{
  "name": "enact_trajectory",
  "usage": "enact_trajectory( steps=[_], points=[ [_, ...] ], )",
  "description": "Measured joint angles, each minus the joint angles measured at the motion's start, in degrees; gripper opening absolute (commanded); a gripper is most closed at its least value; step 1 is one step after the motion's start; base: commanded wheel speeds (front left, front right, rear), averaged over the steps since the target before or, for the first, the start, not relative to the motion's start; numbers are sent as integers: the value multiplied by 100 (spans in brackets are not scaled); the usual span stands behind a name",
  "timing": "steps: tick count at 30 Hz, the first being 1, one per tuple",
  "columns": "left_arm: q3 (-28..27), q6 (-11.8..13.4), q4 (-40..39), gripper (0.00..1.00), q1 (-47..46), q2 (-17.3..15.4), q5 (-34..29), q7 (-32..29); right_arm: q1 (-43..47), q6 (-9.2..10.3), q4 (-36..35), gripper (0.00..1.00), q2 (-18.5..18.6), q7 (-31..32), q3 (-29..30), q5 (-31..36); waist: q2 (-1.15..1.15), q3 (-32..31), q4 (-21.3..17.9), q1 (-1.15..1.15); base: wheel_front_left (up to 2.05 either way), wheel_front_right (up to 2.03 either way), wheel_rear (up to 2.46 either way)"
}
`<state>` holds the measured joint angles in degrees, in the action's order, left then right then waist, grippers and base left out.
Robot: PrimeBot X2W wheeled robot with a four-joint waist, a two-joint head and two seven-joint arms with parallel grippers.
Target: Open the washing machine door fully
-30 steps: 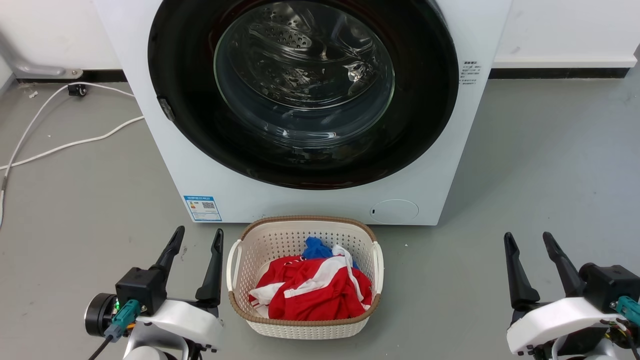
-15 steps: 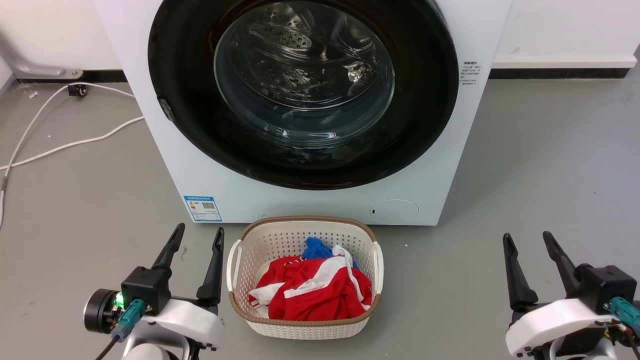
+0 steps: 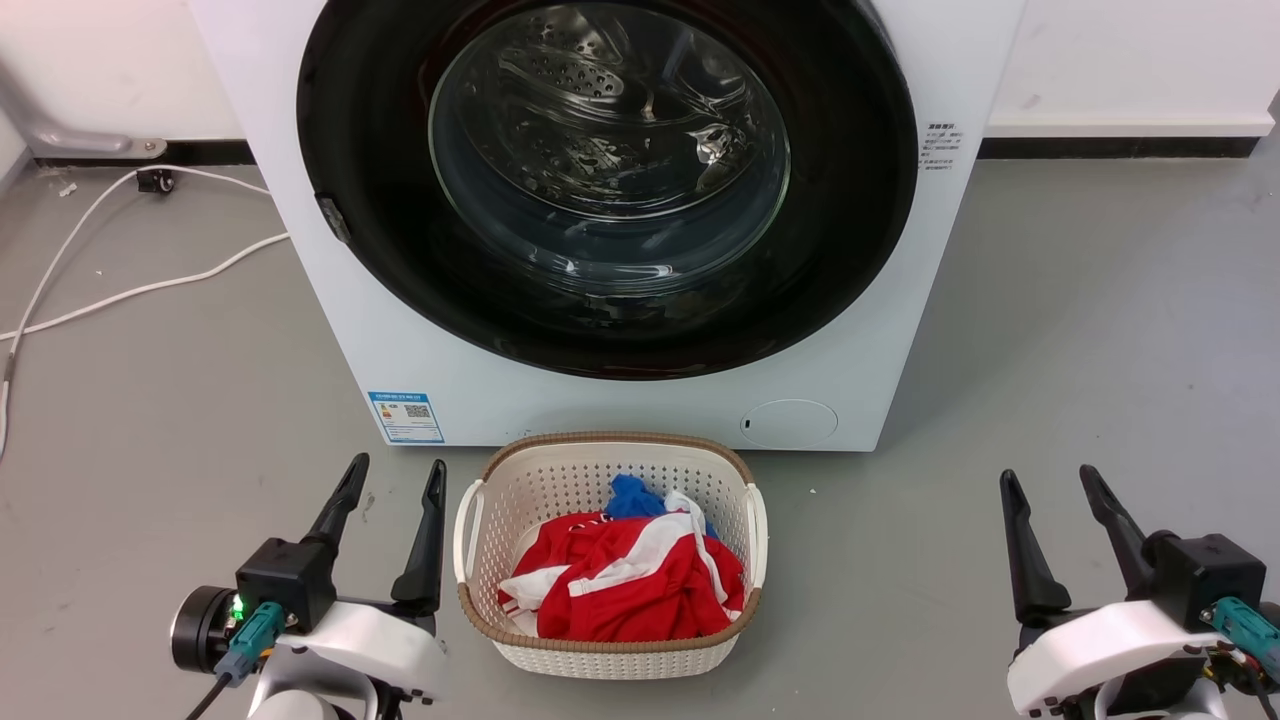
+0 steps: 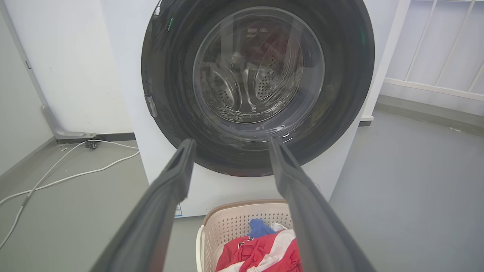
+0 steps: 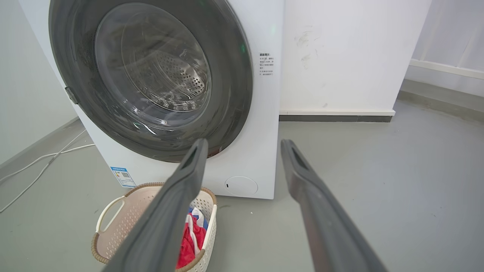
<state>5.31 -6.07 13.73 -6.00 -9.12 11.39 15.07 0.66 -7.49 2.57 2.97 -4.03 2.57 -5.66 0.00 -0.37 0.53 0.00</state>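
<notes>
The washing machine door (image 3: pixel 380 150) is a wide glossy black disc with a bulging clear glass centre, lying flat against the white machine front. It also shows in the left wrist view (image 4: pixel 166 83) and the right wrist view (image 5: pixel 230 87). A small latch tab (image 3: pixel 333 218) sits on its left rim. My left gripper (image 3: pixel 396 472) is open at the lower left, well short of the machine. My right gripper (image 3: pixel 1050 480) is open at the lower right over bare floor. Neither touches the door.
A white laundry basket (image 3: pixel 480 520) holding red, white and blue clothes stands on the floor right before the machine, between my arms. A white cable (image 3: pixel 130 290) trails across the floor on the left. A small round white cap (image 3: pixel 788 422) sits low on the machine front.
Both grippers have shifted only slightly, the right one a little left and down. The door and basket have not moved.
</notes>
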Motion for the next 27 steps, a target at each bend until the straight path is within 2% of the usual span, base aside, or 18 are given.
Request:
enact_trajectory(
  steps=[9, 10, 11, 12, 17, 19, 21, 27],
  points=[
    [-22, -7, 48, 100, -11, 2, 48, 0, -1, 0, 64, 100, 0, 0, 8, -125, 0, -3, -9, 0, 0, 0, 0],
    [-21, -8, 49, 100, -12, 3, 49, 0, -1, -1, 77, 55, 0, 3, 7, -160, 0, -3, -9, 0, 0, 0, 0],
    [-23, -9, 51, 100, -12, 3, 52, 0, -2, 0, 79, 24, 0, 4, 10, -162, 0, -3, -9, 0, 0, 0, 0],
    [-21, -22, 53, 100, -12, 3, 56, 0, -2, 0, 79, 0, 0, 3, 11, -164, 0, -3, -9, 0, 0, 0, 0],
    [-20, -24, 63, 100, -13, 14, 56, 0, -2, 0, 125, 0, 0, 10, 41, -371, 0, 0, -12, 0, 0, 0, 0],
    [-20, -24, 64, 100, -14, 19, 56, 0, -3, 0, 187, 0, -1, 10, 85, -893, 0, 2, -13, 0, 0, 0, 0],
    [-20, -24, 66, 100, -14, 23, 56, 0, -12, 0, 309, 0, 0, 30, 114, -1807, 0, 7, -13, 0, 0, 0, 0],
    [-25, -23, 49, 100, -36, 35, 56, 0, -170, 0, 659, 0, -3, 87, 149, -5575, 0, 64, -6, 0, 0, 0, 0]
  ],
)
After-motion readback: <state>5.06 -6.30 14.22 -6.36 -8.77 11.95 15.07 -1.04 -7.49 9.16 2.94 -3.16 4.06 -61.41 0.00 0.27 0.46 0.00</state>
